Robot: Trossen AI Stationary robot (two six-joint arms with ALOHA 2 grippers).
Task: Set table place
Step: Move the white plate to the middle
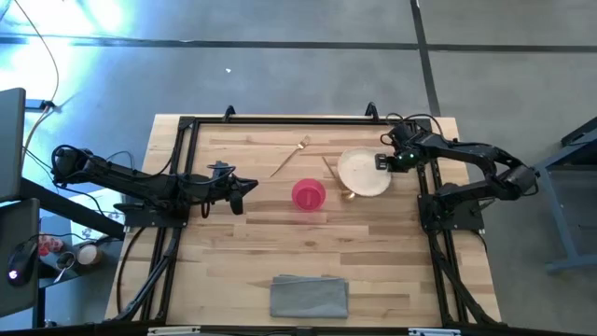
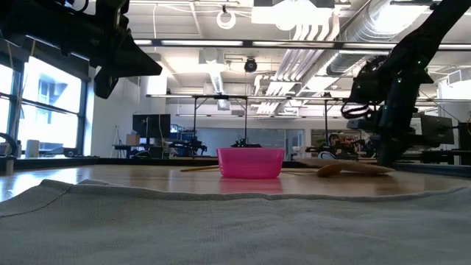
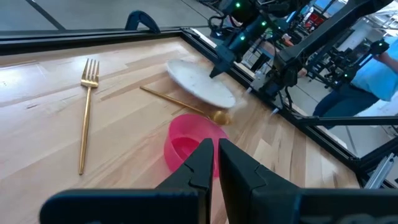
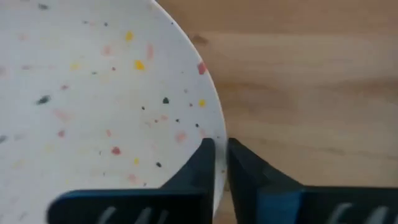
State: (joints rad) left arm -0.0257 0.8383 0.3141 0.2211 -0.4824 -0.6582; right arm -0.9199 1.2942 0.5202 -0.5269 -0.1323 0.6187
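The off-white speckled plate (image 1: 364, 174) lies at the table's far right. The gold spoon (image 1: 336, 179) lies against the plate's left edge, its handle reaching away from that edge. The pink bowl (image 1: 309, 194) stands upright left of the plate. The gold fork (image 1: 291, 157) lies flat beyond the bowl. My right gripper (image 1: 383, 161) is shut on the plate's right rim. My left gripper (image 1: 248, 187) is shut and empty. It hovers left of the bowl and points at it, as the left wrist view (image 3: 216, 158) shows. My right gripper pinches the plate's right rim (image 4: 214, 134) between its two fingers, one finger (image 4: 199, 171) over the plate's face and the other outside the edge. The fingers come from above, slanting in from the table's right. The plate's left part rests by the spoon (image 3: 186, 102).
A grey folded cloth (image 1: 309, 296) lies at the table's near edge, in the middle. The black rail frame (image 1: 280, 121) runs around the tabletop. Bare wood lies between the bowl and the cloth. A person in a light blue top (image 3: 379, 68) is beyond the table's right side.
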